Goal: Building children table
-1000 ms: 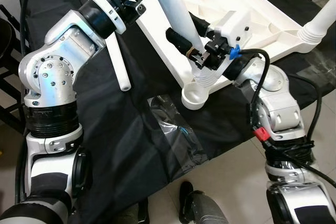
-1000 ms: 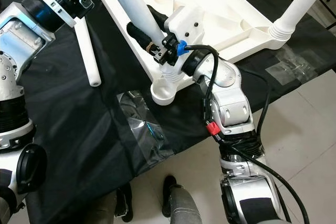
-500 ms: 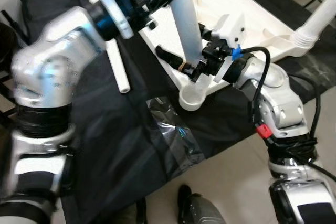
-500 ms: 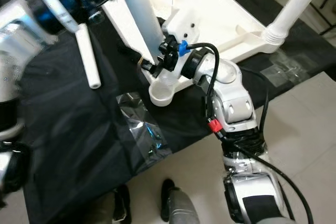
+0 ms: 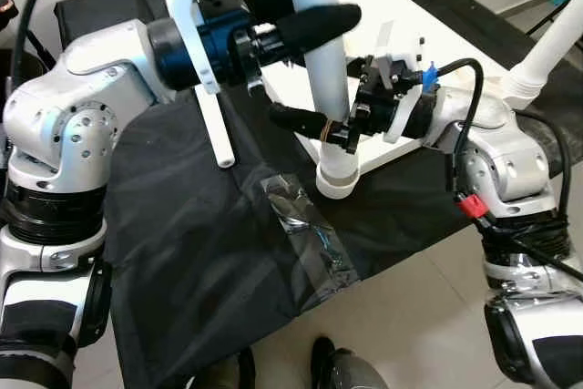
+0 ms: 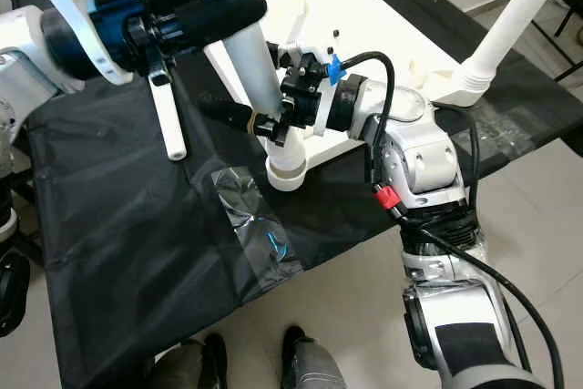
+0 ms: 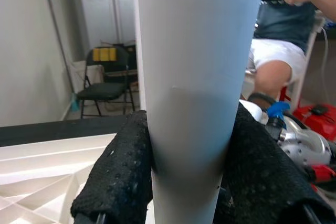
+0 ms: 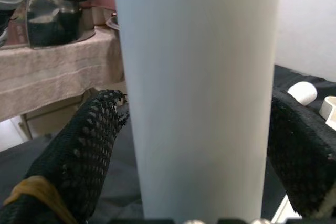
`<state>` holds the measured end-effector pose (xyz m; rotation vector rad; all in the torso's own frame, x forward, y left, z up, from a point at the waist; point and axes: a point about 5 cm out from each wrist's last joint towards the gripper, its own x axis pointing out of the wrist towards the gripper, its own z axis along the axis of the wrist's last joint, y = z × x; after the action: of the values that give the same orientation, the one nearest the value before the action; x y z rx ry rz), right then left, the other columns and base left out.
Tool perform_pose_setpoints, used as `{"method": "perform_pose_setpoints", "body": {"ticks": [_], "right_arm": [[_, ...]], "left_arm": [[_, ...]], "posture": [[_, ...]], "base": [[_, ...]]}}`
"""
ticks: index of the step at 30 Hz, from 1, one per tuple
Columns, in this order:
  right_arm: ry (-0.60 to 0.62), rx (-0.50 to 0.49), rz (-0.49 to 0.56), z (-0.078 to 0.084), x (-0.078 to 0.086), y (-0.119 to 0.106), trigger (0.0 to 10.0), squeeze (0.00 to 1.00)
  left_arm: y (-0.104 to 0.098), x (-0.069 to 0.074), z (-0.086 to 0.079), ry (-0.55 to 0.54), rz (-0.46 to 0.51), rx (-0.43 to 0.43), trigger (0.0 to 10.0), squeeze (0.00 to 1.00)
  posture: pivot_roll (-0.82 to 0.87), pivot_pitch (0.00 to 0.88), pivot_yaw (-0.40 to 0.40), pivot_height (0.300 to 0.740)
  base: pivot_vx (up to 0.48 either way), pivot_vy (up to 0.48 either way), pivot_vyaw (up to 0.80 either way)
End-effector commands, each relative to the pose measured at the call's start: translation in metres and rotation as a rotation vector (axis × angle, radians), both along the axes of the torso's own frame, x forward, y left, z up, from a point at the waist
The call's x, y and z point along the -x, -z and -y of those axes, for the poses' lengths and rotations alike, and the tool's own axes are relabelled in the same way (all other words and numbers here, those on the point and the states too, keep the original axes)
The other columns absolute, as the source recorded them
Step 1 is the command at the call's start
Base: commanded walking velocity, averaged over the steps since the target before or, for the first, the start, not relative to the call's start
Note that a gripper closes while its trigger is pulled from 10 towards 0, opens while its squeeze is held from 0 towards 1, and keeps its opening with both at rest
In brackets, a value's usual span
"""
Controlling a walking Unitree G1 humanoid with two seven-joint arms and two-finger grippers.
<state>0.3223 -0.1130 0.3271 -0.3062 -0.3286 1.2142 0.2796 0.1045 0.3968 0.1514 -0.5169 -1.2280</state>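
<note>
Table leg (image 5: 326, 70): white tube, held nearly upright over the near corner of the upturned white tabletop (image 5: 414, 15), that corner's wide round socket (image 5: 335, 181) at the lower end. Pinched high up by the left gripper (image 5: 305, 34), padded fingers (image 7: 118, 182) pressed against both sides of the tube. Clamped lower down, close to the socket, by the right gripper (image 5: 314, 125), fingers (image 8: 79, 156) flanking the tube. Long axis roughly vertical, so seating likely turns on lining the lower end with the corner socket; right gripper nearer that joint. Spare white tube (image 5: 214, 125) flat on the cloth, beside the tabletop's left edge.
</note>
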Motion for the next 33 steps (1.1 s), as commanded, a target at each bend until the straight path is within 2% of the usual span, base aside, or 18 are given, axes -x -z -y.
{"method": "perform_pose_setpoints", "body": {"ticks": [1,2,6,13,16,17,18,19,22,23,24,25,27,29,30,31,32,33], "right_arm": [[-0.028,0.03,-0.017,-0.005,0.001,0.003,10.0,0.0],[-0.014,0.041,-0.035,-0.006,-0.001,0.007,0.0,0.0],[-0.003,0.071,-0.086,-0.006,-0.004,0.014,0.0,0.0],[0.005,0.104,-0.13,-0.004,-0.005,0.014,0.0,0.0],[0.011,0.122,-0.145,-0.003,-0.005,0.015,0.0,0.0],[0.007,0.14,-0.147,-0.003,-0.004,0.016,0.0,0.0],[0.007,0.14,-0.147,-0.003,-0.004,0.016,0.0,0.0],[0.007,0.156,-0.149,-0.004,-0.004,0.019,0.0,0.0],[0.015,0.174,-0.139,-0.005,-0.004,0.021,0.0,0.0],[0.021,0.185,-0.131,-0.006,-0.004,0.022,0.0,0.0],[0.039,0.189,-0.109,-0.007,-0.005,0.021,0.0,0.0],[0.054,0.19,-0.089,-0.007,-0.006,0.02,0.0,0.0],[0.064,0.188,-0.072,-0.007,-0.006,0.018,0.0,0.0],[0.076,0.147,-0.042,-0.009,-0.006,0.014,0.0,0.0],[0.083,0.115,-0.043,-0.009,-0.007,0.012,0.0,0.0],[0.098,0.086,-0.046,-0.008,-0.008,0.011,0.0,0.0],[0.098,0.086,-0.046,-0.008,-0.008,0.011,0.0,0.0],[0.108,0.069,-0.049,-0.007,-0.009,0.01,0.0,0.0]], "left_arm": [[0.0,0.005,0.007,0.056,0.018,-0.058,0.0,0.0],[0.0,0.006,0.01,0.065,0.025,-0.068,0.0,0.0],[-0.003,0.007,0.016,0.082,0.051,-0.103,0.0,0.0],[-0.006,0.012,0.025,0.116,0.098,-0.151,0.0,0.0],[-0.009,0.019,0.034,0.145,0.112,-0.166,0.0,0.0],[-0.012,0.03,0.047,0.176,0.125,-0.178,0.0,0.0],[-0.012,0.03,0.047,0.176,0.125,-0.178,0.0,0.0],[-0.013,0.038,0.058,0.204,0.133,-0.188,0.0,0.0],[-0.015,0.043,0.066,0.227,0.147,-0.202,0.0,0.0],[-0.016,0.045,0.07,0.24,0.156,-0.211,8.8,0.0],[-0.018,0.043,0.078,0.228,0.166,-0.203,10.0,0.91],[-0.02,0.042,0.084,0.224,0.166,-0.195,10.0,1.0],[-0.022,0.038,0.088,0.226,0.152,-0.176,10.0,1.0],[-0.028,0.013,0.092,0.182,0.123,-0.118,10.0,1.0],[-0.03,0.003,0.082,0.159,0.095,-0.074,10.0,1.0],[-0.032,-0.003,0.064,0.134,0.07,-0.03,10.0,1.0],[-0.032,-0.003,0.064,0.134,0.07,-0.03,10.0,1.0],[-0.033,-0.004,0.052,0.122,0.056,-0.004,10.0,1.0]], "posture": [[0.02,0.18,-0.007,0.74],[0.02,0.181,-0.005,0.74],[0.02,0.18,-0.003,0.74],[0.02,0.182,-0.001,0.74],[0.02,0.183,0.002,0.74],[0.02,0.184,0.002,0.74],[0.02,0.184,0.002,0.74],[0.02,0.183,0.002,0.74],[0.02,0.183,0.005,0.74],[0.02,0.184,0.007,0.74],[0.02,0.185,0.006,0.74],[0.02,0.188,0.008,0.74],[0.02,0.188,0.008,0.74],[0.02,0.193,0.007,0.74],[0.01,0.198,0.005,0.74],[0.01,0.203,0.005,0.74],[0.01,0.203,0.005,0.74],[0.01,0.204,0.006,0.74]], "base": [[0.0,0.0,0.0],[0.0,0.0,0.0],[0.0,0.0,0.0],[0.0,0.0,0.0],[0.0,0.0,0.0],[0.0,0.0,0.0],[0.0,0.0,0.0],[0.0,0.0,0.0],[0.0,0.0,0.0],[0.0,0.0,0.0],[0.0,0.0,0.0],[0.0,0.0,0.0],[0.0,0.0,0.0],[0.0,0.0,0.0],[0.0,0.0,0.0],[0.0,0.0,0.0],[0.0,0.0,0.0],[0.0,0.0,0.0]]}}
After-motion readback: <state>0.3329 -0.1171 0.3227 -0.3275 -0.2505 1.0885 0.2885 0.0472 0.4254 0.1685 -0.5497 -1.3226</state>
